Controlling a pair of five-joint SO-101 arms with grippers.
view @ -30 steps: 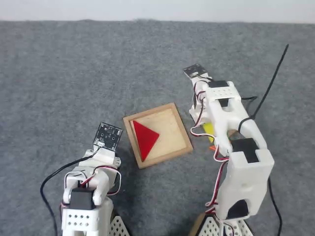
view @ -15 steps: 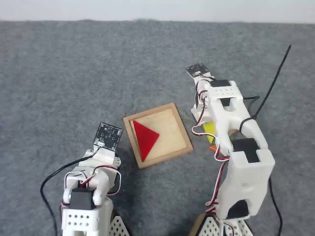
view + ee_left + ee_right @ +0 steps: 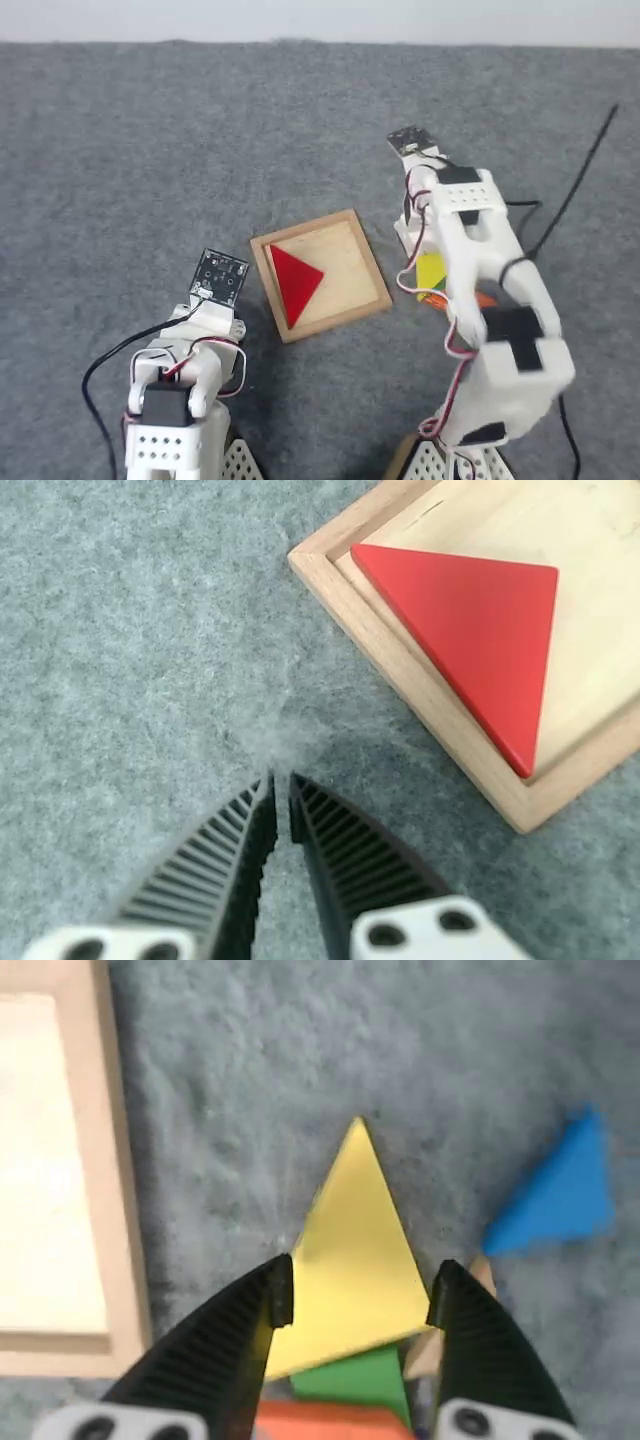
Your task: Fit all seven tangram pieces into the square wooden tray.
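"Since we're going left to right, what's the left arm [image 3: 175,390] up to?"

"Not much tbh. It sits at the base side of the grey felt mat [image 3: 140,150], left of the tray and apart from it. On its wrist cam the left gripper [image 3: 281,785] hangs over bare felt with the two ribbed fingers [image 3: 340,840] pretty much pressed together. There's just a hairline slit and nothing pinched in it. A corner of the tray is a little past the tips, not touching."

"Ok, and the tray itself?"

"The square wooden tray [image 3: 302,229] lies flat around the middle of the mat, turned a bit so it sits skewed. One piece is in it, the red triangle [image 3: 292,282]. It's lying flat in the left half, long side along the left wall and point aimed at the tray's centre. Everything beside it on the tray floor is plain wood."

"And the right side?"

"The right arm [image 3: 480,250] stretches out over the mat just right of the tray. On its wrist cam the right gripper [image 3: 362,1282] is spread wide, one finger on each side of the yellow triangle [image 3: 350,1220], down at the triangle's wide end. Can't tell if the pads actually touch it. Yellow lies flat on the felt near the tray's right rim, with a strip of felt between them. Right up against its wide edge are a green piece [image 3: 350,1380] and an orange piece [image 3: 320,1422]. A blue triangle [image 3: 555,1195] sits a bit further out, apart from the yellow one."
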